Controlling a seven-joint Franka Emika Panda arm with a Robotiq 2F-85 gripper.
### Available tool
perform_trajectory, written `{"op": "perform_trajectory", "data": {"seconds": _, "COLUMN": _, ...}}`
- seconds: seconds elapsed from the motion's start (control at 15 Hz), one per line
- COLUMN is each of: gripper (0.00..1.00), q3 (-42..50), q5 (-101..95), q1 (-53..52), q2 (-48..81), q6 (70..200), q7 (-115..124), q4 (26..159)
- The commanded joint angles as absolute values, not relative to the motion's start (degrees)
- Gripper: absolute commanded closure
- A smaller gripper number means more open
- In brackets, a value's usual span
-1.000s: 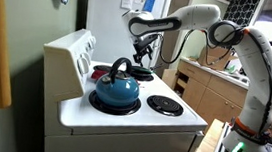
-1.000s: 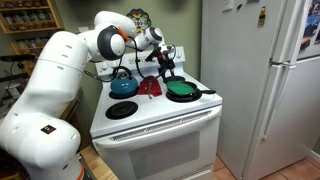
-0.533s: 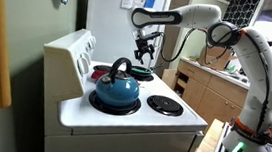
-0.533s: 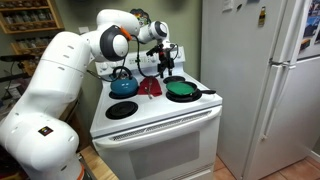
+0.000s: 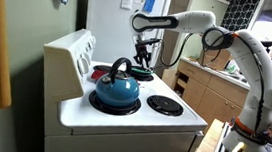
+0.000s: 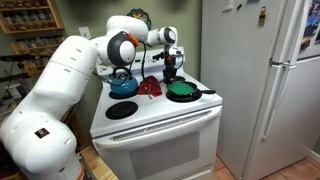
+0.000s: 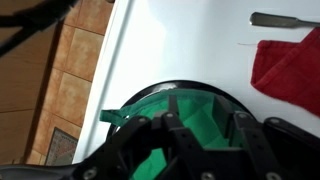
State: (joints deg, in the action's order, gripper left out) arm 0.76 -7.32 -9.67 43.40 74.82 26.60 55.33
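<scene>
The arm [image 5: 197, 20] reaches level across the stove [image 6: 160, 112], wrist turned down, gripper [image 6: 170, 77] over the round black pan [image 6: 184, 89]. The fingers [image 7: 168, 128] stand partly apart, and they grasp nothing. A crumpled red cloth [image 7: 295, 68] lies beside.

Wrist view: the blurred gripper [image 7: 205, 128] covers the lower rim of the black pan [image 7: 145, 108]; contact cannot be told. Red cloth [image 7: 296, 70] and metal utensil [image 7: 285, 18] run off the right edge.
</scene>
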Motion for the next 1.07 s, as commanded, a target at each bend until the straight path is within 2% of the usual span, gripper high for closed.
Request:
{"op": "perform_trajectory", "data": {"seconds": 0.0, "gripper": 0.88, "q3": 0.4, "q5": -4.7, "q1": -8.7, "q2": 45.6, "q6": 77.2, "q7": 28.7, "q4": 53.3}}
{"op": "perform_trajectory", "data": {"seconds": 0.13, "gripper": 1.00, "q3": 0.5, "q5": -4.9, "q1": -8.8, "q2": 46.0, "q6": 78.7, "q7": 28.8, "q4": 53.3}}
{"op": "perform_trajectory", "data": {"seconds": 1.0, "gripper": 1.00, "q3": 1.2, "q5": -5.6, "q1": -8.1, "q2": 48.5, "q6": 87.7, "q7": 34.0, "q4": 53.5}}
